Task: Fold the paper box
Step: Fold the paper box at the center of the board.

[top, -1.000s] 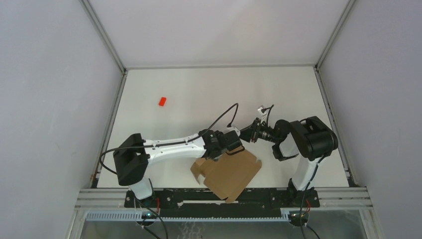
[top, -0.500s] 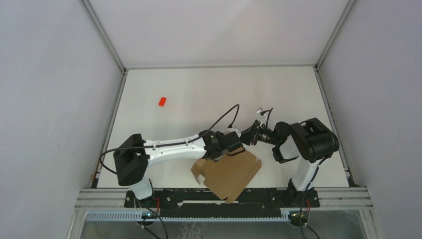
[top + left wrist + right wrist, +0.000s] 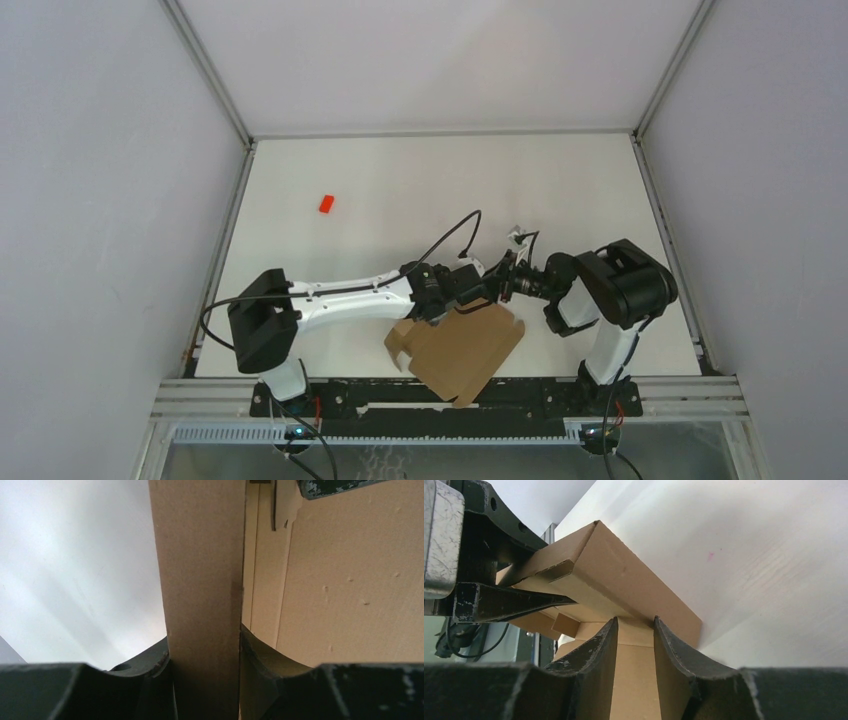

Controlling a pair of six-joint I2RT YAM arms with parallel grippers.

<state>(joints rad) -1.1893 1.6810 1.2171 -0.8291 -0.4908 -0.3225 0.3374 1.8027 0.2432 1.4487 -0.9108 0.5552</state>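
The paper box [image 3: 458, 350] lies at the near edge of the table [image 3: 400, 190], where the left gripper [image 3: 204, 652] pinches a cardboard flap tightly and the right gripper [image 3: 634, 625] is still open at the box's wall.

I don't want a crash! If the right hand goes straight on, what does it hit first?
Probably the box, its folded wall just ahead of the right hand.

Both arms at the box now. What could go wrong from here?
1. Both grippers crowd the far edge of the box: the left gripper, shut on a flap, sits right beside the right gripper, so they may collide.
2. The box's near corner overlaps the rail at the near edge of the table; a pull could drag it off or crease the flap.
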